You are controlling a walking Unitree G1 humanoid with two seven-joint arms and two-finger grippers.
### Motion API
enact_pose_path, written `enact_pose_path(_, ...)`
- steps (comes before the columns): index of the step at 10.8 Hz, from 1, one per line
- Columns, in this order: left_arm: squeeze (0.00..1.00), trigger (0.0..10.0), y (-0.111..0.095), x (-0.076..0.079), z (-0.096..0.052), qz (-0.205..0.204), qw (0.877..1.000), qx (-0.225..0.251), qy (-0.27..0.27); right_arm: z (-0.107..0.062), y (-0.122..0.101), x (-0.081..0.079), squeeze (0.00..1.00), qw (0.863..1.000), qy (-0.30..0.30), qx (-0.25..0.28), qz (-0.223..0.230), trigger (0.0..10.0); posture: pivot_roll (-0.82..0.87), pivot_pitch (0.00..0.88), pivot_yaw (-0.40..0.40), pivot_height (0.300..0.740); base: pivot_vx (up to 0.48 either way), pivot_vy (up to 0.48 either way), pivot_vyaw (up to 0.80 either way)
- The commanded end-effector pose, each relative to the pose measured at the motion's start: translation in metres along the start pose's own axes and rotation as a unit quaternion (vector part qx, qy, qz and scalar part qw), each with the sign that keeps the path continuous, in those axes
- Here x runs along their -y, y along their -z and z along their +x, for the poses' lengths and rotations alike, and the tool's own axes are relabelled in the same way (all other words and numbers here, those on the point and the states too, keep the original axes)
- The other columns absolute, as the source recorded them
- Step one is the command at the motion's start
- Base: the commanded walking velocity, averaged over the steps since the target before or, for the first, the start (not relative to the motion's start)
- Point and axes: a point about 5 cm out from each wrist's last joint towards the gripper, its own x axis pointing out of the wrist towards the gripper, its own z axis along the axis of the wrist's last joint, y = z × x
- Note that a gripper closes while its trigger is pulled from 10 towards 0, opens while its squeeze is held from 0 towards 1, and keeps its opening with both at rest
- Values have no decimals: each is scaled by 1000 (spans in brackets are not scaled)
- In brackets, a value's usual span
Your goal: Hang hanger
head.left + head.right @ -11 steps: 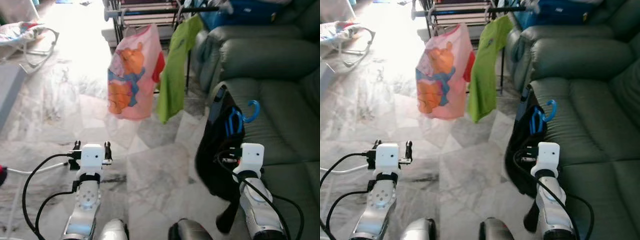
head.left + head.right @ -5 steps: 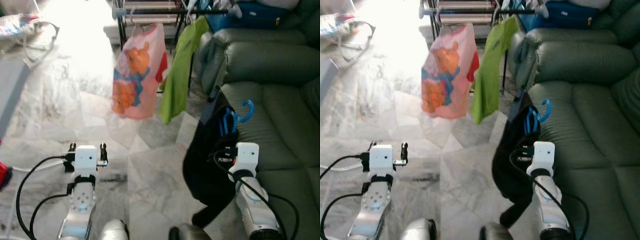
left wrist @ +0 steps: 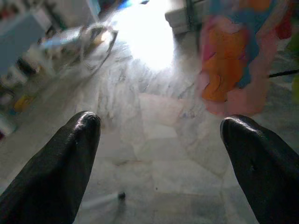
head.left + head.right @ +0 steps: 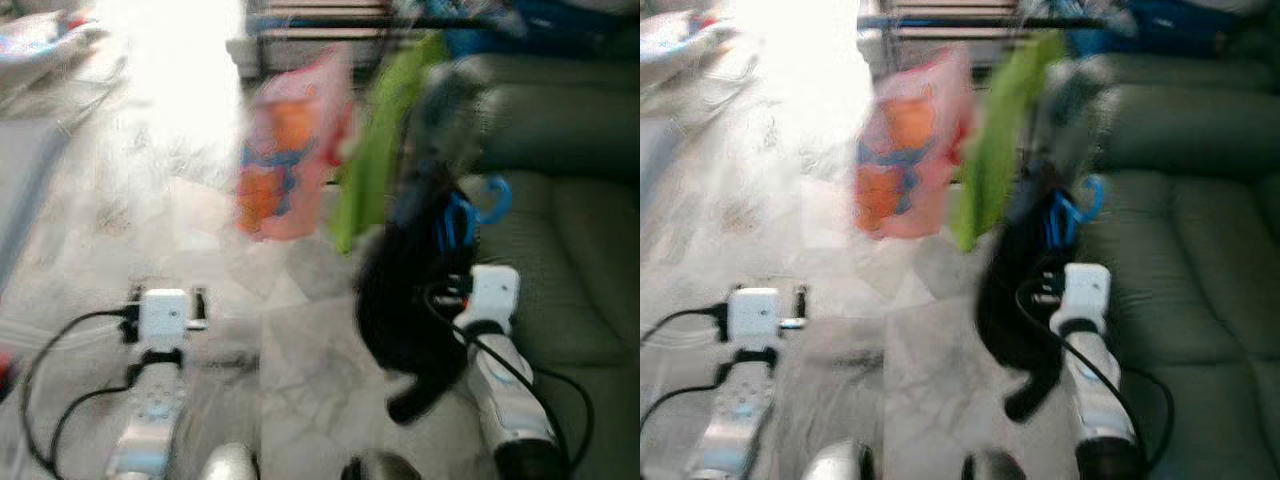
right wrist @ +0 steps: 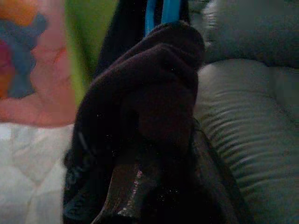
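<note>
Carrying the blue hanger (image 4: 478,208) with a black garment (image 4: 405,300) draped on it, the right gripper (image 4: 452,292) is raised in front of the robot, beside the green sofa (image 4: 580,250). Head views are smeared by motion, so detail is coarse. In the right wrist view the dark cloth (image 5: 140,126) bunches over the fingers and hides them; the load hangs from that gripper, so it is probably clamped on the hanger or garment, but I cannot tell from the pictures. The hook end of the hanger stands up above the wrist, curling toward the sofa.

The left gripper (image 4: 165,297) is held out over the marble floor (image 4: 150,190), its two fingers (image 3: 56,172) spread wide apart with nothing between them.

Ahead stands the drying rack (image 4: 330,22), its dark rail crossing the top of the head views. A pink printed shirt (image 4: 290,150) and a green shirt (image 4: 375,160) already hang from it.

Judgement on the step: approach phase, hanger not yet on the rail. To do it well:
- close on the rack until the rail is in reach;
- raise the hook above the rail, open side facing it;
- aim for a bare stretch beside the green shirt;
- lower until the rail bears the weight, then release;
- watch that the trailing black cloth does not snag.
</note>
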Motion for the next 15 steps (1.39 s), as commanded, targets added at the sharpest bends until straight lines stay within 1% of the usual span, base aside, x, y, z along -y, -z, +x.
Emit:
enact_pose_path(1, 0, 10000, 0, 6, -2, -6, 1000, -3, 12, -1, -2, 11, 0, 1000, 20, 11, -6, 10000, -35, 159, -38, 740, 345, 0, 0)
enact_pose_path(3, 0, 10000, 0, 6, -2, -5, 1000, -4, 11, 0, -4, 11, 0, 1000, 23, 14, -7, 10000, -36, 161, -36, 740, 352, 0, 0)
enact_pose_path(5, 0, 10000, 0, 6, -1, -13, 1000, -10, 10, 2, -4, 14, 0, 1000, 24, 14, -7, 10000, -36, 162, -35, 740, 388, 279, 0)
enact_pose_path(7, 0, 10000, 0, 6, -1, -11, 1000, -10, 10, 2, -3, 14, 0, 1000, 25, 11, -6, 10000, -35, 164, -33, 740, 381, 291, 0)
enact_pose_path(11, 0, 10000, -4, 8, 1, -4, 1000, -3, 12, 2, -2, 9, 0, 1000, 14, 10, 2, 10000, -36, 165, -31, 740, 377, 295, 0)
enact_pose_path(15, 0, 10000, -4, 8, 1, -2, 1000, -1, 14, 2, -3, 10, 0, 1000, 14, 11, 2, 10000, -36, 165, -31, 740, 431, 0, 0)
